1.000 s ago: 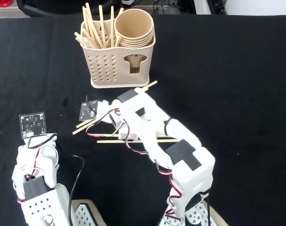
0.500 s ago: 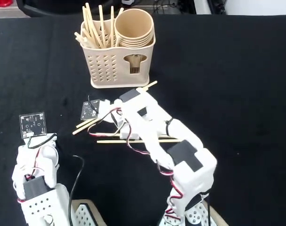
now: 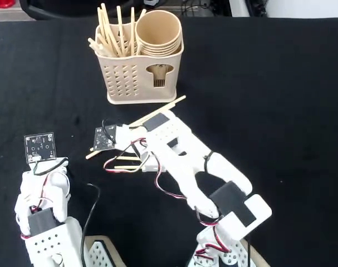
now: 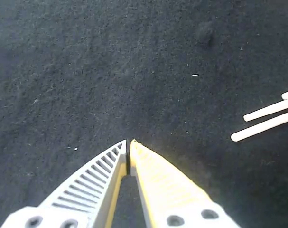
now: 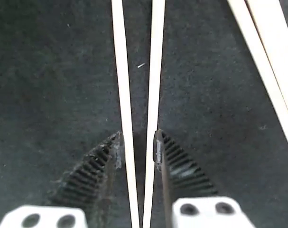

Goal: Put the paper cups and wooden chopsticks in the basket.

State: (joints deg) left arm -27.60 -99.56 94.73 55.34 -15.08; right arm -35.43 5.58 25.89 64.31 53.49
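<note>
High view, nearest first: the left arm (image 3: 43, 206) sat folded well in front of the basket (image 3: 124, 78), its white plastic shell rising upright over its base. In the left wrist view, the left gripper (image 4: 129, 141) hung over black cloth (image 4: 110, 57). Its two ribbed, wedge-shaped fingers met tip to tip with nothing between them.

The right arm (image 3: 213, 183) stretched long and low toward the basket's front, with red and white wires looping under its wrist. In the right wrist view, the right gripper (image 5: 136, 137) had its toothed dark fingers a narrow gap apart. They straddled two thin chopsticks (image 5: 154, 71) lying almost parallel on the cloth; whether the fingers pressed them could not be told. Two more sticks (image 5: 274, 28) lay beside that pair.

Two slanted sticks (image 3: 171, 104) lay just in front of the basket, their near ends under the arm.

The basket was pale beige plastic with rounded corners and rows of small holes in its wall. On the left arm's side it held a leaning bundle of wooden chopsticks (image 3: 110, 30), and on the other side a nested stack of tan paper cups (image 3: 158, 30), mouths up.
</note>
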